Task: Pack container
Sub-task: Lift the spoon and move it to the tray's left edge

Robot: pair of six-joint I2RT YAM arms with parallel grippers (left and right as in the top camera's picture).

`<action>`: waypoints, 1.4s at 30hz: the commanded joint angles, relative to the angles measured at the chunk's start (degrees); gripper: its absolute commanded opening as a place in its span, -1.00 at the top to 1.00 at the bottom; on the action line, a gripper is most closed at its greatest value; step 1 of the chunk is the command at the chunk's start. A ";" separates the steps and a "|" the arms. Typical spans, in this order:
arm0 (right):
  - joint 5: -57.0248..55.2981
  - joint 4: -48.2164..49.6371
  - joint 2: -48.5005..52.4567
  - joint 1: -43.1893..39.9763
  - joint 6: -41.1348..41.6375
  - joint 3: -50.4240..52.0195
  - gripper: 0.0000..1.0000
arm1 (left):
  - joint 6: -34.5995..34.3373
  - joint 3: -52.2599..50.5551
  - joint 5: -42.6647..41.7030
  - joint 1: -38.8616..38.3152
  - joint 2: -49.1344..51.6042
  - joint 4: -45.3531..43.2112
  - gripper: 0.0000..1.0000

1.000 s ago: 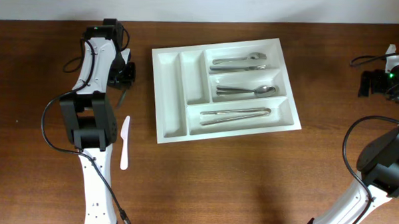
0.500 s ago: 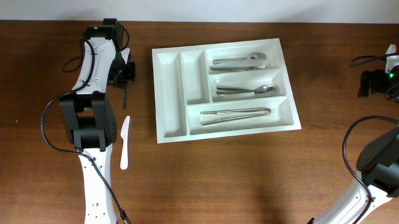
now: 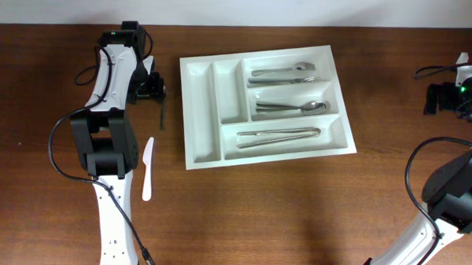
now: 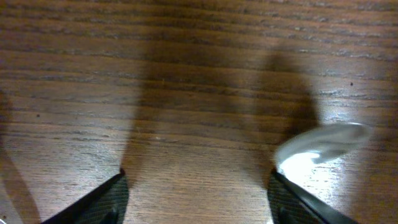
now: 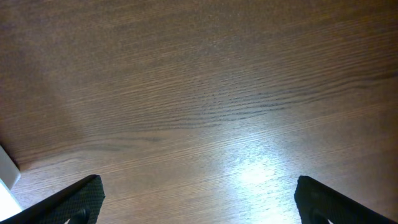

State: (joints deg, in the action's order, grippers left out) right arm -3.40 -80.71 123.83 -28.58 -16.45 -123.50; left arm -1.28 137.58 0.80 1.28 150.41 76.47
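The container [image 3: 201, 115], a white compartment tray, lies mid-table with metal forks [image 3: 284, 72], spoons [image 3: 292, 107] and long utensils [image 3: 277, 135] in its three long compartments; its two narrow ones hold nothing. My left gripper [image 3: 149, 85] hovers left of the tray. A thin dark utensil [image 3: 161, 112] lies on the wood between it and the tray. In the left wrist view the gripper [image 4: 198, 180] is open over bare wood, with a blurred pale shape [image 4: 320, 148] by one finger. A white plastic knife [image 3: 147, 169] lies nearer the front. My right gripper [image 3: 435, 98] [image 5: 198, 183] stands open at the far right.
Both arm bases rise from the table's front edge, the left one [image 3: 111, 207] close beside the white knife. Cables trail behind each wrist. A white edge [image 5: 5, 177] shows at the lower left of the right wrist view.
My left gripper has gone from shut to open. The thin dark utensil that hung below it has shifted right toward the tray. The right arm has not moved.
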 commanded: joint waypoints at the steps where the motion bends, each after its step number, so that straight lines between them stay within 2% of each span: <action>1: 0.35 0.02 0.31 -0.33 0.61 0.35 -0.97 | 0.04 -0.07 -0.22 0.28 0.79 -1.07 -0.52; 17: 0.35 0.04 0.31 -0.33 0.61 0.35 -0.98 | 0.04 -0.07 -10.47 0.28 0.76 -5.14 -0.50; 24: 0.35 0.04 0.31 -0.33 0.61 0.35 -0.97 | 0.07 -0.07 -16.79 0.28 0.76 -8.61 -0.43; 32: 0.35 0.02 0.31 -0.33 0.61 0.35 -0.97 | 0.26 -0.07 -17.99 0.28 0.76 -9.01 -0.38; 35: 0.35 0.04 0.31 -0.33 0.61 0.35 -0.97 | 2.89 -0.07 -21.40 0.28 0.76 -9.03 -0.36; 42: 0.35 0.04 0.31 -0.33 0.61 0.35 -0.97 | 2.84 -0.07 -20.90 0.28 0.76 -8.98 -0.36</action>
State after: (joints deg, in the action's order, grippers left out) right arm -3.40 -80.71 123.83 -28.58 -16.43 -123.50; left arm 0.25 137.62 -18.87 1.54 150.45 67.59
